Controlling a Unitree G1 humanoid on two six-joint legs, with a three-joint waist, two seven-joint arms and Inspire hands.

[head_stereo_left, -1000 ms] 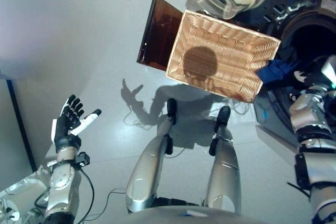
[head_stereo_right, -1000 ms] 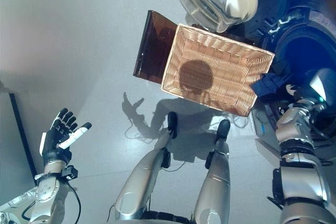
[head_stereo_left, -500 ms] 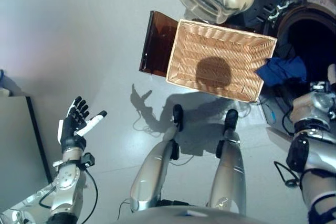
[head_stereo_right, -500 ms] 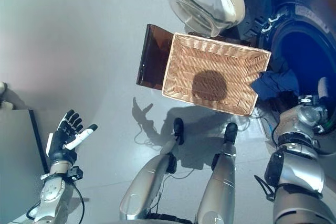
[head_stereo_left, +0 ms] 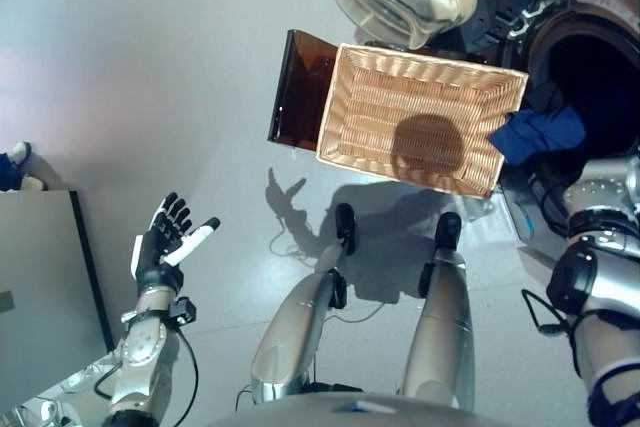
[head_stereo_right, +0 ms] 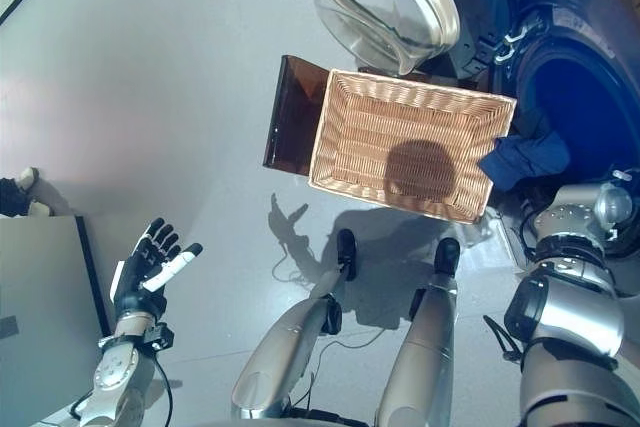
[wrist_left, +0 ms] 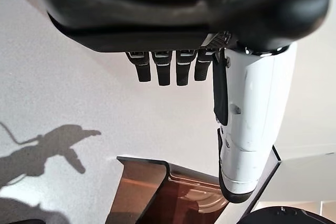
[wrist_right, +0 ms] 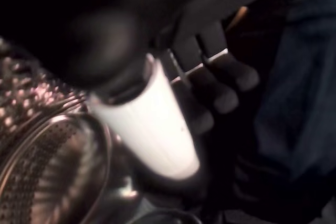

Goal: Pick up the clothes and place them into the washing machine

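My left hand (head_stereo_left: 160,252) is up at the near left, fingers spread wide. My right hand (wrist_right: 210,93) is inside the washing machine (head_stereo_right: 575,97), fingers loose, holding nothing. The blue clothes (head_stereo_left: 538,132) hang on its rim.

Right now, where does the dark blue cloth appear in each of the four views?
Left eye view: dark blue cloth at the washing machine opening, touching the woven wicker basket.
Right eye view: same place, right of the basket.
Left wrist view: not in it.
Right wrist view: beyond the right hand, at.
Shared landmark: the basket.
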